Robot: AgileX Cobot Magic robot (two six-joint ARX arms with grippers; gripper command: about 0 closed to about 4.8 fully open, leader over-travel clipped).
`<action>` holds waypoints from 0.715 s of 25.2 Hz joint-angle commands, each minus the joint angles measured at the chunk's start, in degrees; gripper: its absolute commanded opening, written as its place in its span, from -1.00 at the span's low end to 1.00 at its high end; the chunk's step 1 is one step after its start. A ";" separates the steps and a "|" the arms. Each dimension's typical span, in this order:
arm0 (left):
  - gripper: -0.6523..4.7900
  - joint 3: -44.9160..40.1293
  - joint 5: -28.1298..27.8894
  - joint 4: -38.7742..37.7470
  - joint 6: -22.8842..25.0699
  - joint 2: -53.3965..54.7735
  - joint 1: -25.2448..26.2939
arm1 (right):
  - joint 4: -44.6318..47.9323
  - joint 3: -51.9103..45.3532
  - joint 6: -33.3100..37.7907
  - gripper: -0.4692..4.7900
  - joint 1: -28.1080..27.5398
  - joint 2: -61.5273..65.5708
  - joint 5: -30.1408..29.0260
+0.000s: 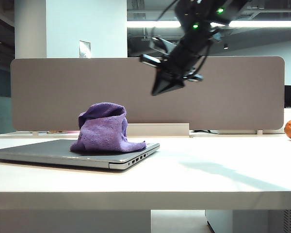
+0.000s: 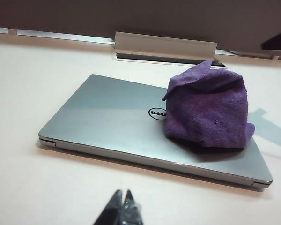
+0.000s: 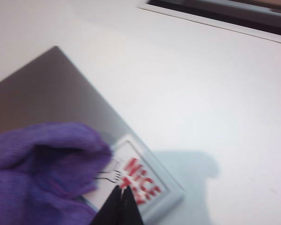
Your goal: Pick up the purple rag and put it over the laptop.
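Now purple rag (image 1: 105, 129) sits bunched on closed laptop (image 1: 48, 151), toward its port side. Right gripper (image 1: 166, 85) hangs above, jaws together, empty. Left gripper (image 2: 123, 206) also well above table, jaws together. I judge rag placed; I'd retreat straight, avoiding snagging cloth
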 commanded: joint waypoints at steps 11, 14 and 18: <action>-0.78 0.22 0.28 0.37 -0.17 0.04 -0.04 | -8.52 0.15 -6.69 -0.86 -6.69 -10.82 -0.35; -0.78 0.22 0.28 0.37 -0.17 0.04 -0.04 | -10.73 0.13 -7.17 -0.85 -8.13 -12.46 -0.57; -0.78 0.17 0.26 0.26 -0.15 0.04 -0.04 | -15.41 0.13 -10.73 -0.86 -10.29 -15.17 -1.86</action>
